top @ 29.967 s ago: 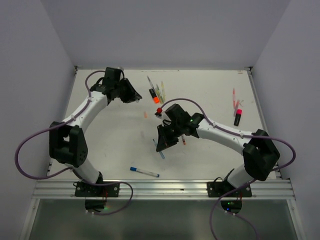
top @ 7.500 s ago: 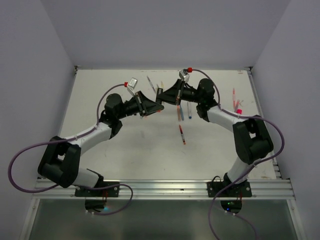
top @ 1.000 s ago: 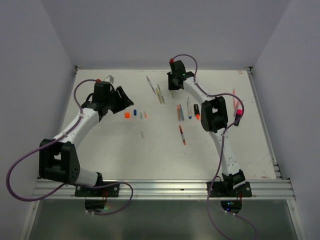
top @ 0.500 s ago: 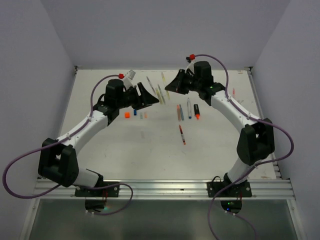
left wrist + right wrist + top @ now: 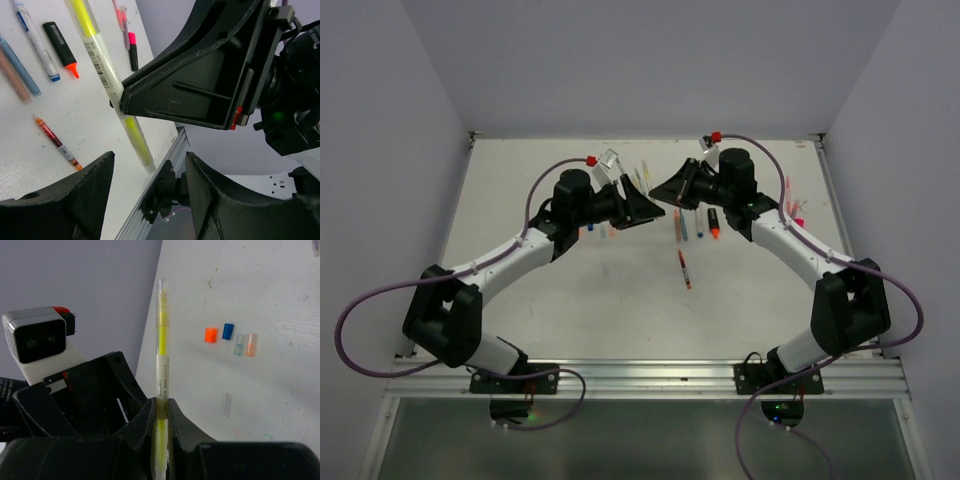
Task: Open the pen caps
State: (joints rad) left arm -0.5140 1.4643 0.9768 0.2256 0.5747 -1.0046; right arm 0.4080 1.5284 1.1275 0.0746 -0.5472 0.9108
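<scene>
My right gripper (image 5: pixel 161 402) is shut on a slim yellow highlighter (image 5: pixel 161 355) and holds it above the table. In the top view the right gripper (image 5: pixel 661 192) and left gripper (image 5: pixel 642 207) meet nose to nose over the back middle of the table. My left gripper (image 5: pixel 150 153) is open. The highlighter's (image 5: pixel 107 75) near end lies between the left fingertips, touching neither. Loose pen caps lie on the table: orange (image 5: pixel 211 335), blue (image 5: pixel 228 331), a pale blue one (image 5: pixel 240 345), a peach one (image 5: pixel 251 344) and a clear one (image 5: pixel 226 405). I cannot tell which end of the highlighter is capped.
On the table lie a red pen (image 5: pixel 684 269), a black highlighter with an orange tip (image 5: pixel 713 222) and two blue-tipped pens (image 5: pixel 682 226). Pink pens (image 5: pixel 792 210) lie near the right edge. The aluminium rail (image 5: pixel 640 375) runs along the near edge.
The right gripper has carried the highlighter from the back of the table toward the middle. The left gripper has swung right to face it and is now open.
</scene>
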